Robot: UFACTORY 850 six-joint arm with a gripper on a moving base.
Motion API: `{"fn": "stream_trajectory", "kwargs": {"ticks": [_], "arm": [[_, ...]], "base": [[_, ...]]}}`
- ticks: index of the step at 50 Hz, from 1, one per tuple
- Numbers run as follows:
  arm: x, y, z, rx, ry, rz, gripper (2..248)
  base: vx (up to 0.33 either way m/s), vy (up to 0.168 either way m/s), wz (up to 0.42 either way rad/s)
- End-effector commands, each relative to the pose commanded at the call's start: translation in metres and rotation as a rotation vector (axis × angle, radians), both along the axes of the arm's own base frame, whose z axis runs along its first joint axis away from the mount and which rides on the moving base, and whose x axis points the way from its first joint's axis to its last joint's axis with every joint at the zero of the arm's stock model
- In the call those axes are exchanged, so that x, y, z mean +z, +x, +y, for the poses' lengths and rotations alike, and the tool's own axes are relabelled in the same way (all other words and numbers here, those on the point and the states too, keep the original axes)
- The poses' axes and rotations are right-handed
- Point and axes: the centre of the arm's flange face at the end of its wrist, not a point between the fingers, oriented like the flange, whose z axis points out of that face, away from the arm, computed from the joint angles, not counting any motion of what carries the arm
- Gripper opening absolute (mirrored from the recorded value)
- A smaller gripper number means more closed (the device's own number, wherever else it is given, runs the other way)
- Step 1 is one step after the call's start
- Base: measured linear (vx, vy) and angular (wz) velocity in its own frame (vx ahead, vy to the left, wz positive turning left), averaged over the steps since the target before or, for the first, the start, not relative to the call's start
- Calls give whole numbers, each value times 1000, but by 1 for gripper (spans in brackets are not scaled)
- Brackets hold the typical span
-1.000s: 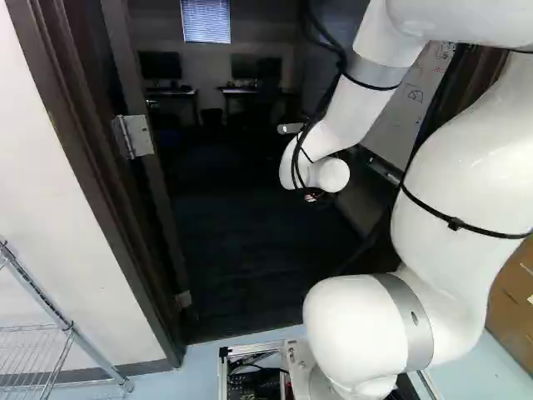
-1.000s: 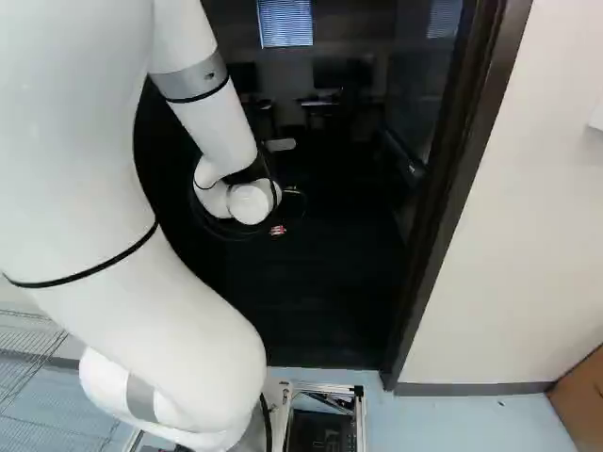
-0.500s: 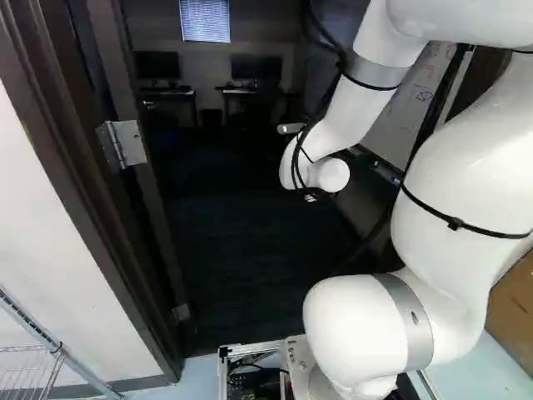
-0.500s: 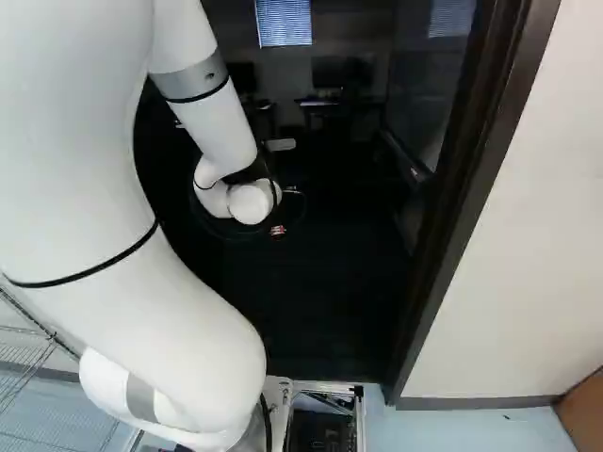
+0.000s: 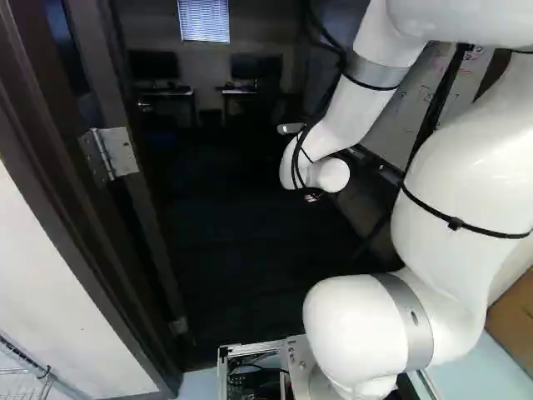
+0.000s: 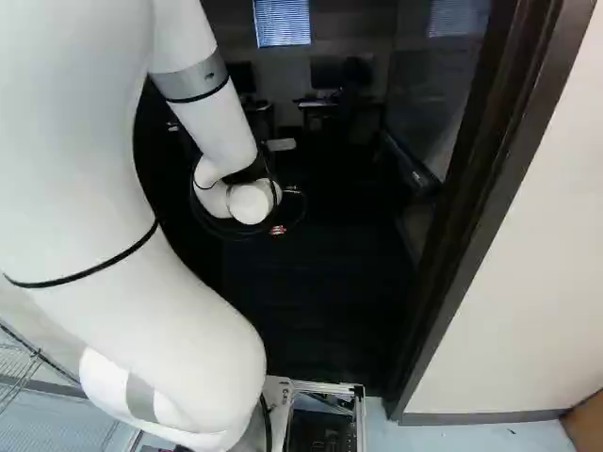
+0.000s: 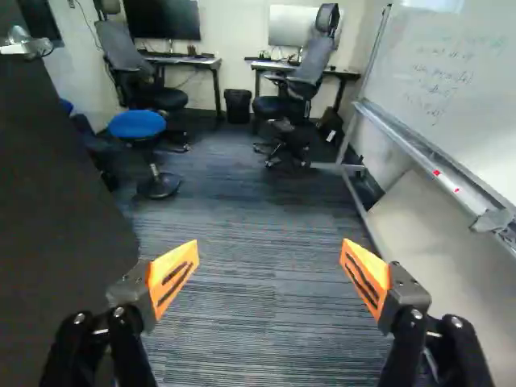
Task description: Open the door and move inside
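Base (image 5: 297, 358) rolled nearer the door frame (image 6: 476, 235) — arm (image 5: 450, 167) unshifted on its joint.
Door (image 7: 56, 201), one, open at left: probably heavy, rigid, easy-swinging; press its free edge or grasp its one handle (image 7: 27, 47), likely slick metal, far from the hinges (image 5: 125, 152) (image 5: 179, 325), two. Gripper (image 7: 270, 254) open, empty — farther in, two desks (image 7: 189, 61) (image 7: 262, 64), two office chairs (image 7: 133, 60) (image 7: 310, 60), one stool (image 7: 137, 123), one bin (image 7: 238, 105).
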Motion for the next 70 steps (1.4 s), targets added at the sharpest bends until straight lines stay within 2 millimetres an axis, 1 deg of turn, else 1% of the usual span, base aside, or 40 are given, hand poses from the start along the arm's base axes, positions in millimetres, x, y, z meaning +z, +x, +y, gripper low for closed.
{"fn": "stream_trajectory", "kwargs": {"ticks": [70], "arm": [[0, 0, 0, 0, 0, 0, 247]], "base": [[130, 3, -9]]}}
